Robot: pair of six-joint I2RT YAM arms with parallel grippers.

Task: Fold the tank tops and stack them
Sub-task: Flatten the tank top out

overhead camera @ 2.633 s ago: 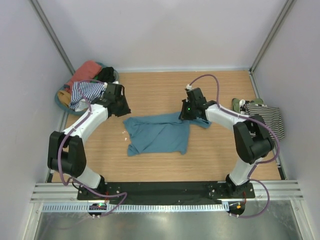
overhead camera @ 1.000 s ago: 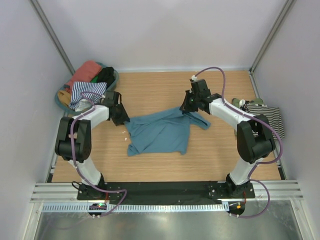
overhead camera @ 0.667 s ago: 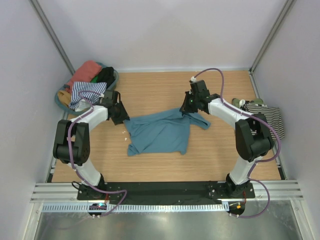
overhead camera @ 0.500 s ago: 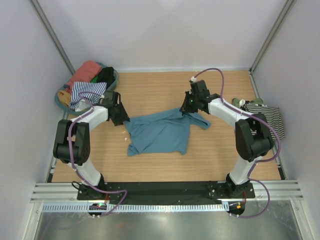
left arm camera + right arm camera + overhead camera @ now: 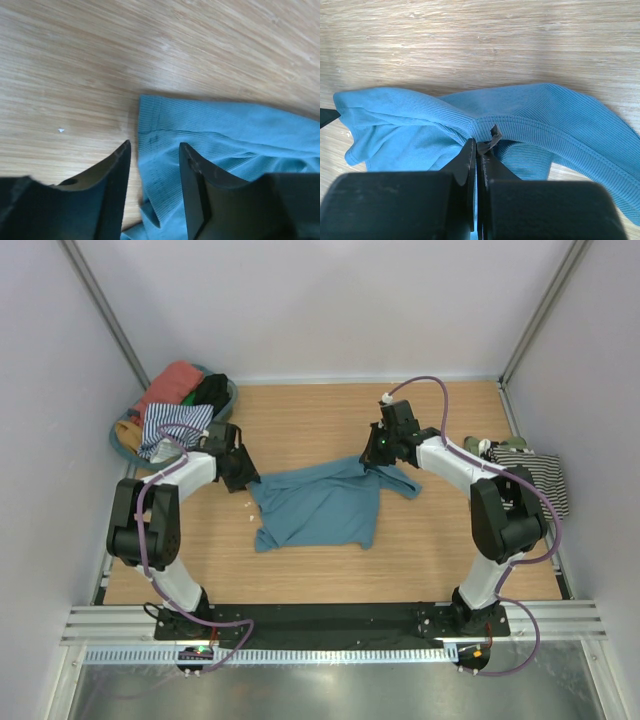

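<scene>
Teal tank top (image 5: pixel 318 508) lies rumpled but mostly spread on the middle of the desk (image 5: pixel 300 420), its near edge toward the arm bases.

Left arm (image 5: pixel 180 475): left jaws sit low at the top's far-left corner, parted a moderate way. In the wrist view the ribbed corner edge lies in the gap between the two fingers (image 5: pixel 112 190). It is not pinched, and nothing is held.

Right arm (image 5: pixel 450 462): right jaws at the far-right corner, closed tight on a fold of the teal hem. The cloth gathers into a ridge at the pinch, and a strap trails right onto the wood.

Right desk edge, farther back: striped tank top (image 5: pixel 545 480) with an olive tank top (image 5: pixel 480 448) touching it.

Far-left corner: round teal basket (image 5: pixel 120 448) holding a coral top (image 5: pixel 170 385), a second striped top (image 5: pixel 170 425), a black piece (image 5: pixel 212 390) and a mustard piece (image 5: pixel 128 432), heaped together.
</scene>
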